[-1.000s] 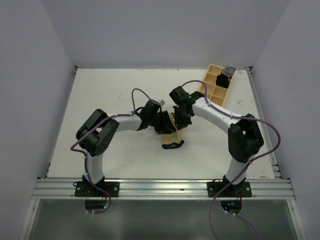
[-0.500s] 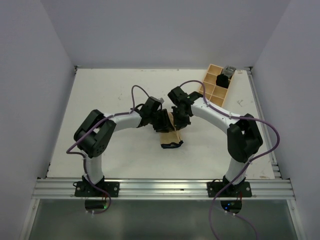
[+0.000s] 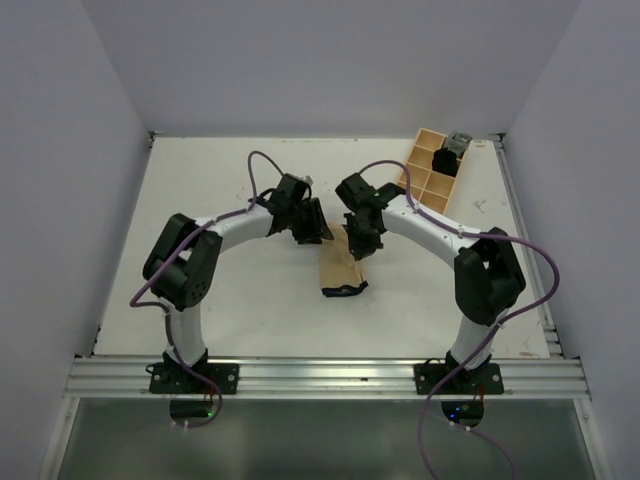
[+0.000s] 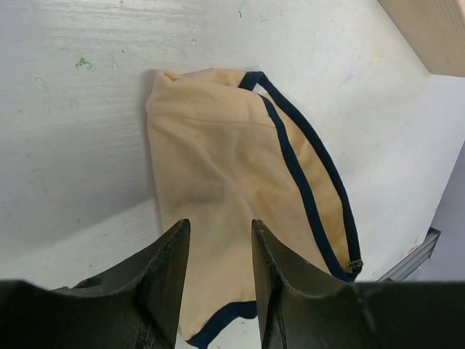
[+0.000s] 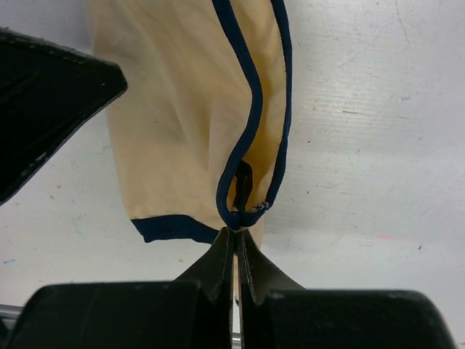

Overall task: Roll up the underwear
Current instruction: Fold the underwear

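Observation:
The underwear is tan with dark blue trim and lies folded into a flat strip at mid-table. In the left wrist view the underwear spreads out ahead of and under my left gripper, which is open and holds nothing. From above, my left gripper hovers just left of the strip's far end. My right gripper is about midway along the strip's right edge. In the right wrist view my right gripper is shut, pinching the trimmed corner of the underwear.
A light wooden compartment tray stands at the back right, with a dark item in one cell and a grey object beside it. Its corner shows in the left wrist view. The aluminium rail runs along the near edge.
My left arm has drawn back from over the underwear toward the far left, uncovering more of the strip. The right gripper has stayed shut at the middle of the strip's right edge.

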